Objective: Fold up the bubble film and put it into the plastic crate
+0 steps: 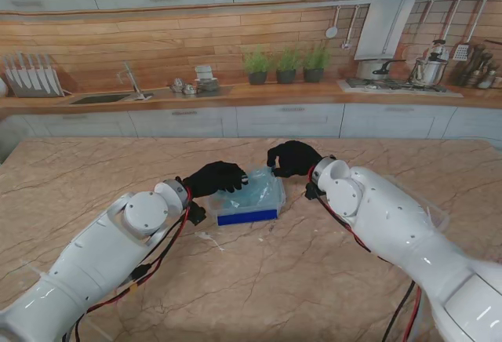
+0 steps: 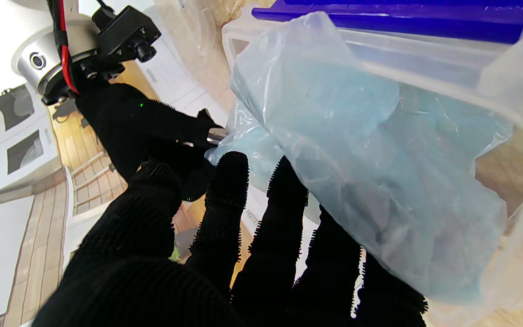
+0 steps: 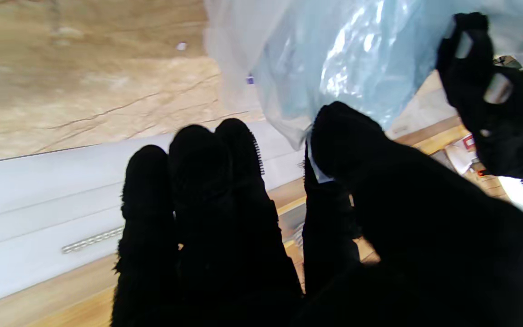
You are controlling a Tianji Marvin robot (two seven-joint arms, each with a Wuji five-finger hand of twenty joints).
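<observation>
The bluish bubble film (image 1: pixel 252 193) lies bunched in the plastic crate (image 1: pixel 248 216), a clear-walled box with a blue side latch in the middle of the table. In the left wrist view the bubble film (image 2: pixel 357 159) bulges over the crate's clear rim (image 2: pixel 506 109). My left hand (image 1: pixel 216 177) is at the film's left edge, its straight, spread fingers (image 2: pixel 284 200) resting against the film without clasping it. My right hand (image 1: pixel 292 158) is at the crate's far right corner, thumb and forefinger (image 3: pixel 334 131) pinched on a corner of the film (image 3: pixel 334 68).
The crate stands on a marble-patterned table (image 1: pixel 259 287). A loose bit of clear plastic (image 1: pixel 205 236) lies on the table near my left forearm. Beyond the table's far edge runs a kitchen counter with cabinets (image 1: pixel 235 118).
</observation>
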